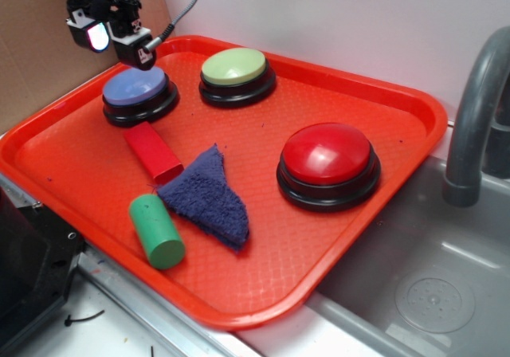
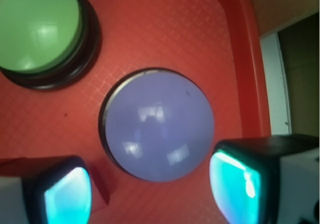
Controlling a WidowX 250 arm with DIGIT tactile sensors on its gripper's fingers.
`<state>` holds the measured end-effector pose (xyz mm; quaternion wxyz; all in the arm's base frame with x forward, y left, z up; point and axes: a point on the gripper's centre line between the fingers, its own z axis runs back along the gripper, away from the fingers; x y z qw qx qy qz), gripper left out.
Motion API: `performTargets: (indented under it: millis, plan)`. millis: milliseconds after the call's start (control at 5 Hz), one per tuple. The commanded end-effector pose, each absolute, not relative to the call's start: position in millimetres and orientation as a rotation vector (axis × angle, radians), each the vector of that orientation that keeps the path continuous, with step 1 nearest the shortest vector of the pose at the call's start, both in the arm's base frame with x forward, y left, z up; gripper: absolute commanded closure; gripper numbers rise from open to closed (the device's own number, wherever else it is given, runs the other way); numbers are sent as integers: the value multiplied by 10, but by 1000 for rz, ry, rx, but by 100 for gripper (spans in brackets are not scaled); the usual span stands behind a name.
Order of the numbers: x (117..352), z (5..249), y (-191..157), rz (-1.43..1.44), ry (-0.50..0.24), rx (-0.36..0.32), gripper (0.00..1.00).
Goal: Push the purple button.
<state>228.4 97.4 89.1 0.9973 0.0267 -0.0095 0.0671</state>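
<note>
Red plastic tray [image 1: 382, 102], textured floor, raised rim, set on the desk [image 1: 103, 325] beside a grey sink [image 1: 414, 293]; contents as follows. Purple button [image 1: 137, 88], domed periwinkle top on a black base, near the tray's far left corner; in the wrist view it fills the centre of the frame [image 2: 159, 125]. Green button [image 1: 234, 68], light-green top on a black base, near the far edge just beside the purple one, the two apart. Red button [image 1: 327, 156], the largest of the three, toward the right edge. Red block [image 1: 151, 151], lying flat just in front of the purple button. Blue cloth [image 1: 209, 198], folded to a rough triangle, mid-tray. Green cylinder [image 1: 157, 231], on its side near the front edge, touching the cloth's corner. Gripper [image 1: 111, 37] above the far left corner, over the purple button's back edge, fingers spread wide with the dome between them in the wrist view, holding nothing. Grey tap [image 1: 476, 110] at the right; white wall [image 1: 335, 14] behind, brown cardboard [image 1: 32, 46] at the left
</note>
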Motion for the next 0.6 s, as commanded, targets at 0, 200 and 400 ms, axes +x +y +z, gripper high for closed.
performTargets:
  millis: [0, 200, 400]
  plan:
    - [2315, 1259, 1084, 160, -110, 82, 0]
    - [2287, 1336, 1079, 169, -118, 81, 0]
    - [2245, 1434, 1074, 176, -133, 72, 0]
